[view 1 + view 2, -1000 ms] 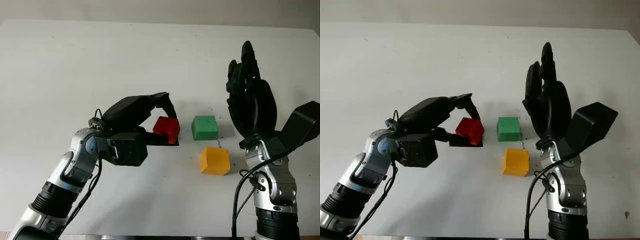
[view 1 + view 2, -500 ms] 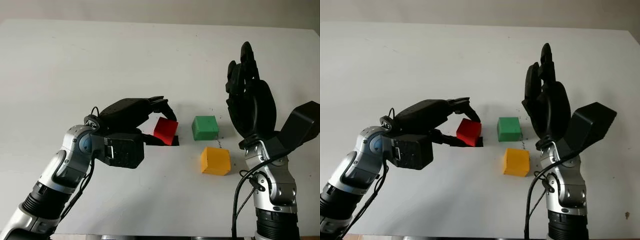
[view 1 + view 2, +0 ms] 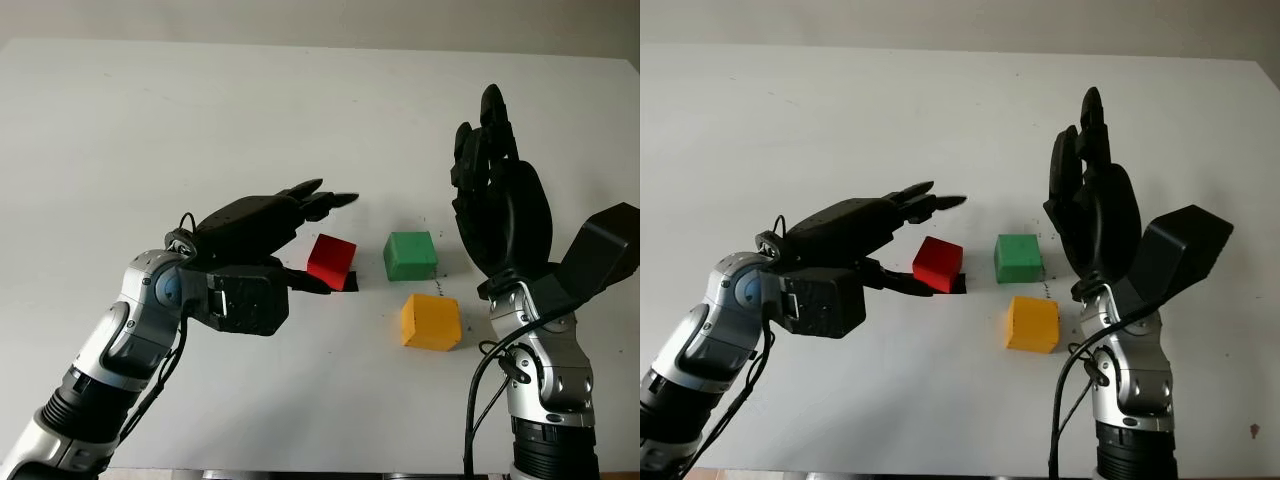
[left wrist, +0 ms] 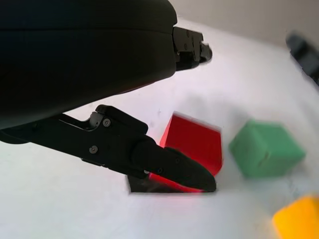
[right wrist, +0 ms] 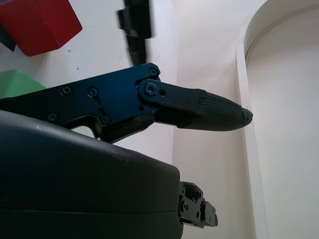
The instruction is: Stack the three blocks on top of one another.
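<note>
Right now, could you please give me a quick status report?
Left hand open around red block, not gripping. Right hand open, raised beside green block. Yellow block apart; nothing stacked.

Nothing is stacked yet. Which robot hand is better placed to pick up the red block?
Probably the left robot hand. It is open with its fingers right above and beside the red block on the table. The right robot hand is raised upright beyond the green block and yellow block, farther away.
</note>
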